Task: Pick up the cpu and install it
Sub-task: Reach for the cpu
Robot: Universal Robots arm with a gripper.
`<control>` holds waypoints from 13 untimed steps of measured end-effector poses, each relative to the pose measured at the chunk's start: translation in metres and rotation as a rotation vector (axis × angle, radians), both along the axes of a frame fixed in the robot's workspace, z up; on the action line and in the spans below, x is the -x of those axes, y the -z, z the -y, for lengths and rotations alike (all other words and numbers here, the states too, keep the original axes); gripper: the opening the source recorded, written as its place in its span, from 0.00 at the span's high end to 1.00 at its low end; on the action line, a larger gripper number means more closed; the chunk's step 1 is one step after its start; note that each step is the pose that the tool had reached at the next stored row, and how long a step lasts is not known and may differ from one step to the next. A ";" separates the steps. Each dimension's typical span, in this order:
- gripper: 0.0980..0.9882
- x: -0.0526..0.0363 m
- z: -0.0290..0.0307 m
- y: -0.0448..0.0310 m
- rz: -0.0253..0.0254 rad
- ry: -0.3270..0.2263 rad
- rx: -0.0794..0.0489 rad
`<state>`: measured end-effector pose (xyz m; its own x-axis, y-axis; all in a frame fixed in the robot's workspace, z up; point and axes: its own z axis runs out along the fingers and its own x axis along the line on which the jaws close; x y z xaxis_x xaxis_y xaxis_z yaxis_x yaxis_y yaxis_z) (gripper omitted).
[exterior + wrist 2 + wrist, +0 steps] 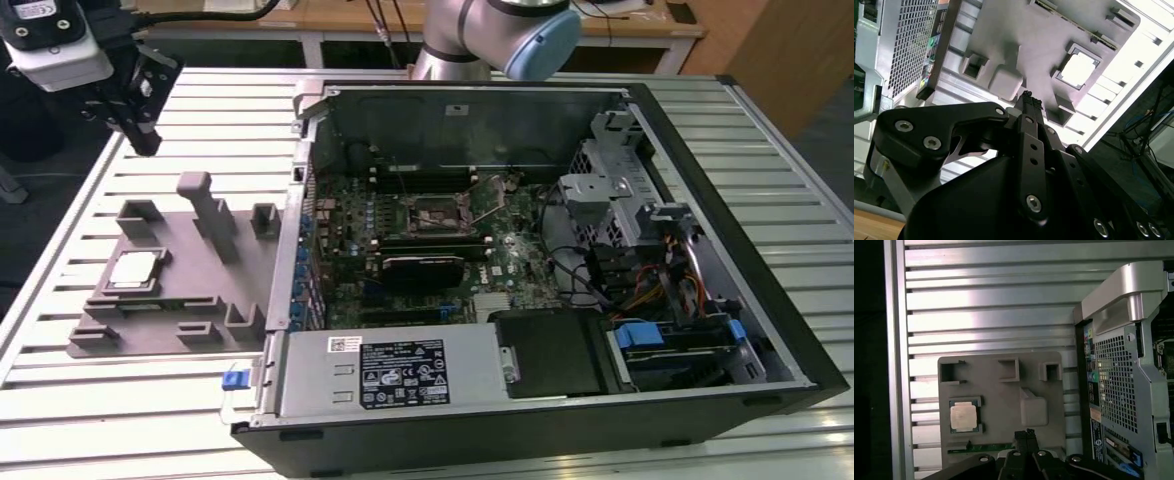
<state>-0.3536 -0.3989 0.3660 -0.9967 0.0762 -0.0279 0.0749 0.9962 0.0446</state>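
Observation:
The cpu (134, 270) is a small silver square lying flat in a recess of the grey fixture tray (187, 310), at the exterior view's left. Both wrist views show it too: cpu (1077, 69), cpu (963, 416). My gripper (143, 138) hangs well above the table, over the tray and apart from the chip. In both wrist views its black fingertips (1026, 433) meet with nothing between them, so the gripper (1029, 101) is shut and holds nothing. The motherboard's black cpu socket (438, 215) lies inside the open computer case.
The open computer case (694, 200) fills the table's middle and right, with a power supply (387, 370) at its near side. Upright grey posts (196, 195) rise from the tray beside the case wall. The slatted metal table (80, 420) lies below.

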 end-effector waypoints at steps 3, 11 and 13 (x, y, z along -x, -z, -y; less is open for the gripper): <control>0.99 0.0051 0.0000 0.0016 0.0001 0.000 0.000; 0.99 0.0178 0.0000 0.0078 0.0002 0.000 0.000; 0.99 0.0203 0.0000 0.0106 0.0000 0.000 0.000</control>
